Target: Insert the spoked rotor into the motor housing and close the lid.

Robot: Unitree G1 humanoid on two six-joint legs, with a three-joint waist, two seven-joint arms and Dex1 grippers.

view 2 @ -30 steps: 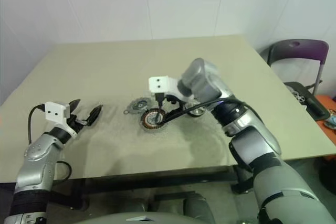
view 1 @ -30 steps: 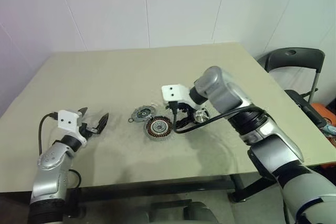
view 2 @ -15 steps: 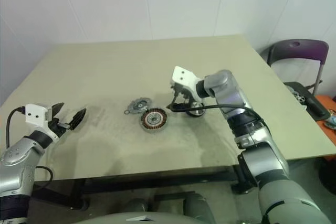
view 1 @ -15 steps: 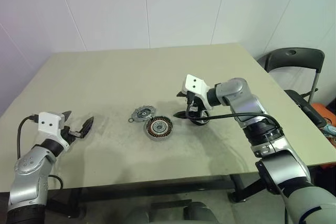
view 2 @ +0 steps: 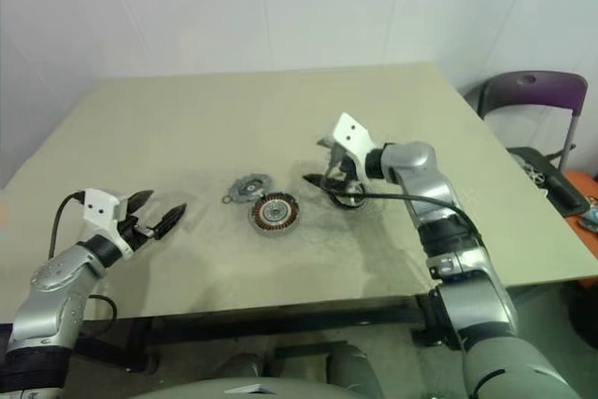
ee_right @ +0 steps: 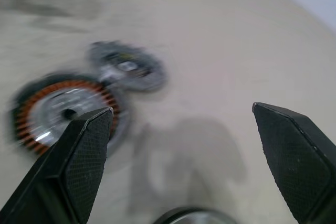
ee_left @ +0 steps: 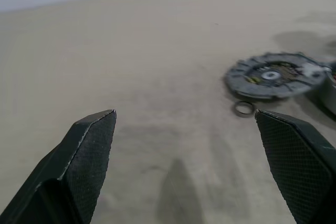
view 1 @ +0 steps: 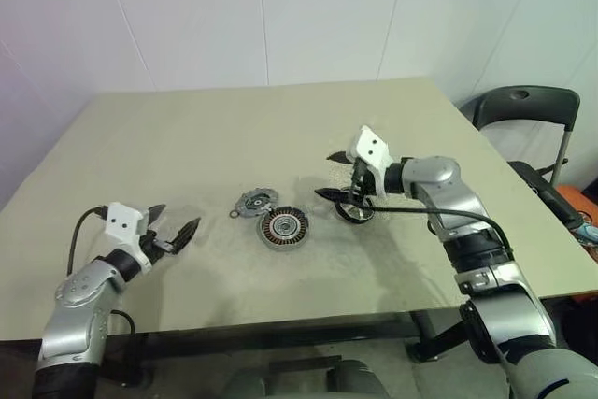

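Right of centre in the left eye view, the rotor (view 1: 356, 210) lies flat on the table (view 1: 215, 128), just under the right gripper (view 1: 339, 177), whose fingers are spread wide with nothing between them. It looks like rigid metal, small but dense, with a smooth black rim that could slip, so a pinch across the rim seems the safest hold. Just left of it sits the housing (view 1: 282, 227), windings up, likely heavy and stiff. Beyond that, touching or nearly so, lies the lid (view 1: 253, 201), with a tiny washer (ee_left: 243, 108) beside it. At lower left, well apart, the left gripper (view 1: 172, 226) hovers, also spread and empty.
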